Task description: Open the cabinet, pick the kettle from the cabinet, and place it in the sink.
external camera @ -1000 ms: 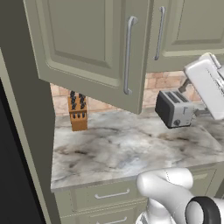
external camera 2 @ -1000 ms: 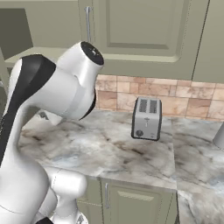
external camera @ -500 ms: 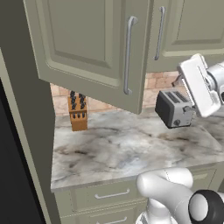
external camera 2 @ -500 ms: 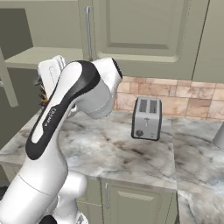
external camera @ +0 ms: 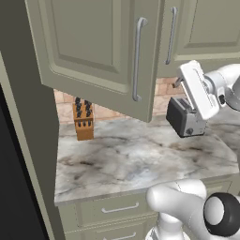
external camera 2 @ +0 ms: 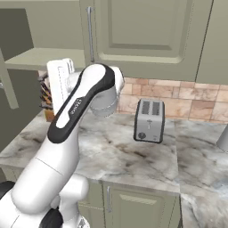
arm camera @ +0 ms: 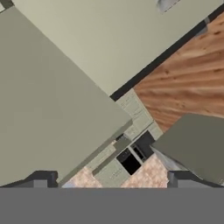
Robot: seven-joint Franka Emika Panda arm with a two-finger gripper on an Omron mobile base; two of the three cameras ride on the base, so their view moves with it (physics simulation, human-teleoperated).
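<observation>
Now your pincer [arm camera: 109, 181] gapes empty beside the open cabinet [external camera: 101, 51]; expect a light, slippery kettle, so grip its handle.

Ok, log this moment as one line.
cabinet: left door open | gripper: open, empty | toaster: on counter | kettle: not picked yet

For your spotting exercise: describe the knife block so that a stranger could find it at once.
Start at the marble counter. At its back left, against the brick wall below the open cabinet door, stands the knife block. It is small, wooden and orange-brown with dark handles, unlike the boxy silver toaster.
</observation>
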